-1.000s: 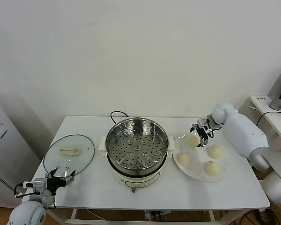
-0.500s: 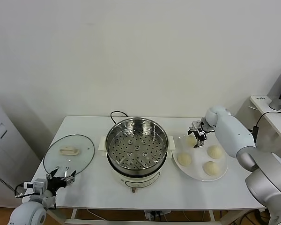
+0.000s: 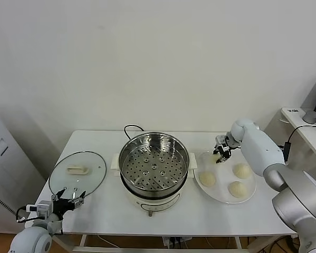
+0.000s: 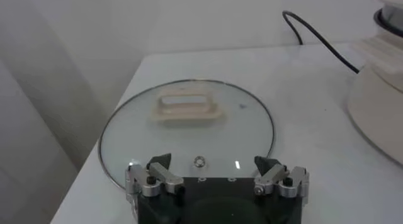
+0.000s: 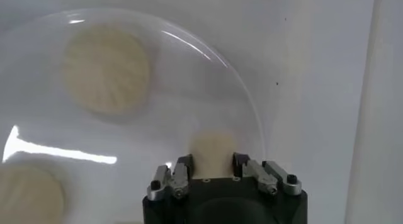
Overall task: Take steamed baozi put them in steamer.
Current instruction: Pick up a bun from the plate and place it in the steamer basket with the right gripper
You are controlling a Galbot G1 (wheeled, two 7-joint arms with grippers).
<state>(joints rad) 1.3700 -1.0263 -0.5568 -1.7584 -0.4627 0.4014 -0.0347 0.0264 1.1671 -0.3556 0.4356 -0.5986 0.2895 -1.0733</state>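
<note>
One baozi (image 5: 213, 155) sits pinched across its middle between the right gripper (image 3: 221, 153) jaws over the plate (image 3: 251, 188); soft, light dough, I'd say, so squeeze gently or it dents.

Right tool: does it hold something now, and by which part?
Yes. The right tool is shut on one baozi over the plate, pressing its two opposite sides. The left tool is open beside the glass lid and holds nothing.

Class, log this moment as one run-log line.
right hand: shut on baozi over plate | left hand: open, idle by lid | steamer: empty
</note>
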